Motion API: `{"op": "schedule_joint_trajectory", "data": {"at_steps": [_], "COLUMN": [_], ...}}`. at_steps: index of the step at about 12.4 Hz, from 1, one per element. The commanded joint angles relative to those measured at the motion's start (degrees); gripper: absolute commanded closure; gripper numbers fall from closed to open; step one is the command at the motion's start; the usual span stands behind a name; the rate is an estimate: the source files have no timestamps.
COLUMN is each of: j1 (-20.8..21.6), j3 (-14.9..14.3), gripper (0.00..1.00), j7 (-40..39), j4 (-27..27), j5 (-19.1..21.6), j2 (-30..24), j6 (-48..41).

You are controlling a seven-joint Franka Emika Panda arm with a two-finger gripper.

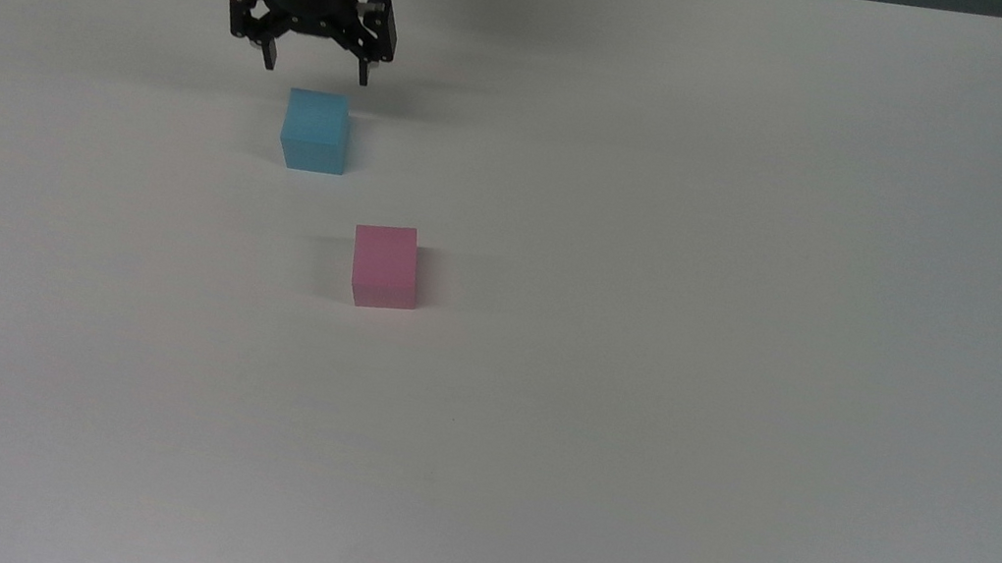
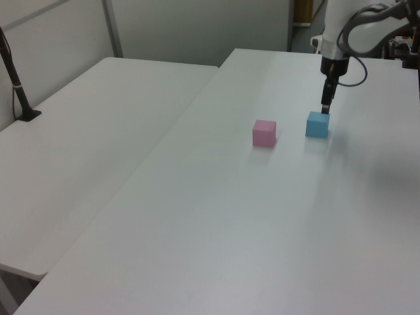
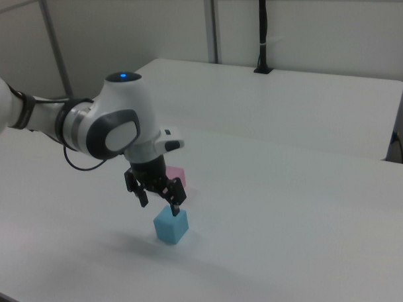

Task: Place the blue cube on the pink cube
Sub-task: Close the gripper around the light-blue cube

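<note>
A broad, plain white matte bench (image 1: 714, 254) carries two things that sit well apart from each other: a small light sky-blue matte cube (image 1: 315, 131) nearer the top view's upper left, and a small pastel pink matte cube (image 1: 384, 266) lower and to the top view's right.
</note>
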Motion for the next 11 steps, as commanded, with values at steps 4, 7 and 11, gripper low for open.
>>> {"op": "schedule_joint_trajectory", "data": {"at_steps": [4, 7, 11], "j1": [0.4, 0.0, 0.1], "j3": [-0.3, -0.4, -0.3], "gripper": [0.0, 0.0, 0.27], "j7": [2.8, 3.0, 3.3], "j4": [-1.0, -0.9, -0.7], "j5": [1.1, 1.1, 1.1], "j2": [3.8, 5.0, 6.8], "j6": [6.3, 6.8, 8.6]}}
